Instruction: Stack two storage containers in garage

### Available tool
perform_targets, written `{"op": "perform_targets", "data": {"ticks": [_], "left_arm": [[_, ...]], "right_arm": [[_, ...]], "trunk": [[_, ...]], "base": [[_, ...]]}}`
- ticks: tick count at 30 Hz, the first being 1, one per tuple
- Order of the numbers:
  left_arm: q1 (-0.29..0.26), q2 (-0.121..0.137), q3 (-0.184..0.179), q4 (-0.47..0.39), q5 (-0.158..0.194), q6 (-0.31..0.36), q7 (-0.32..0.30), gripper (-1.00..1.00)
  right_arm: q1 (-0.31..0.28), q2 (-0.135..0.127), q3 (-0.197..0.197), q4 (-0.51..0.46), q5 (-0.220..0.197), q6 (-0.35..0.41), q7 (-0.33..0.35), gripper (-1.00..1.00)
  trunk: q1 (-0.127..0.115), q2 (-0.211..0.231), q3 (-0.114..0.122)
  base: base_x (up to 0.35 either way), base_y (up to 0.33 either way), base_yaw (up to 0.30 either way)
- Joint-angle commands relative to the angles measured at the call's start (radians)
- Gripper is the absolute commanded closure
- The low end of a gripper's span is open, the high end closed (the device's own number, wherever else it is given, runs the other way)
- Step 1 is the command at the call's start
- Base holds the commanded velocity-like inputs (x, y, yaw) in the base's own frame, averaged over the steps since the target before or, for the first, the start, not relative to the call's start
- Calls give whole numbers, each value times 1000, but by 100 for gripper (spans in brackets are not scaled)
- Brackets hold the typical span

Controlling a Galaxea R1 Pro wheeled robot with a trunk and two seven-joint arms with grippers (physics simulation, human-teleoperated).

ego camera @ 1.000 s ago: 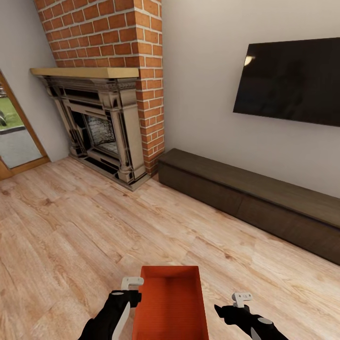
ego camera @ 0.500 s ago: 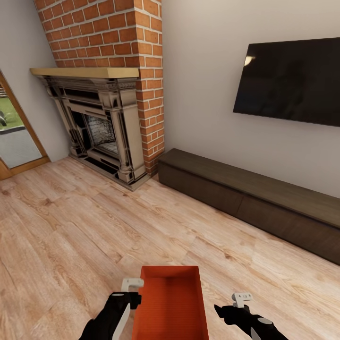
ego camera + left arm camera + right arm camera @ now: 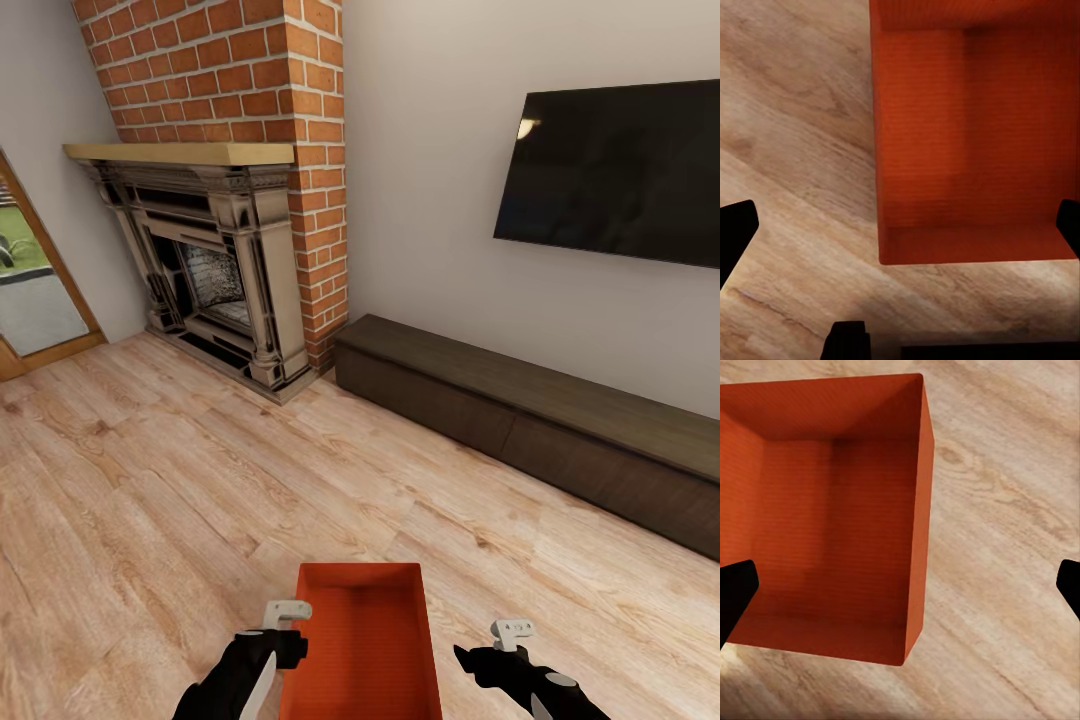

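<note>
Only the left gripper (image 3: pixel 290 632) has shifted since a moment ago, sliding inward until it sits right against the left wall of the box, while the room and everything else hold as they were. Going by size, the light plank floor (image 3: pixel 150 480) spreads across the lower half of the head view, the brick chimney (image 3: pixel 250 70) with its grey fireplace (image 3: pixel 210 270) stands at upper left, the black TV (image 3: pixel 610 170) hangs at upper right, and the long dark cabinet (image 3: pixel 520 420) runs along the wall below it. At bottom centre sits one orange-red storage container (image 3: pixel 365 645), open-topped and empty, on the planks, so still in the living room and not yet carried anywhere. Its long axis runs away from the robot, toward the cabinet, and it lies between the two arms. The left gripper is the nearer one, touching or just beside the container's left wall; the right gripper (image 3: pixel 505 640) hangs a little apart from the right wall. Both wrist views show dark fingertips spread wide at the frame edges, so both sets of jaws look released and hold nothing. My guess is a two-sided squeeze is coming, with the right arm having more gap to close.
</note>
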Motion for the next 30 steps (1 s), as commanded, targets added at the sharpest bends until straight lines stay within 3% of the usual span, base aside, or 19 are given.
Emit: {"op": "perform_targets", "data": {"ticks": [1, 15, 30], "left_arm": [[0, -1, 6, -2, -10, 5, -3, -100], [0, -1, 9, -3, -5, 0, -2, -100], [0, -1, 12, -3, -3, -2, -1, -100]], "right_arm": [[0, -1, 7, 0, -10, 0, 1, -100], [0, -1, 8, 0, -10, 0, 1, -100], [0, -1, 8, 0, -10, 0, 1, -100]], "trunk": [[0, 0, -1], [0, 0, -1], [57, -105, -48]], "base": [[0, 0, 0], [0, 0, 0], [0, 0, 0]]}}
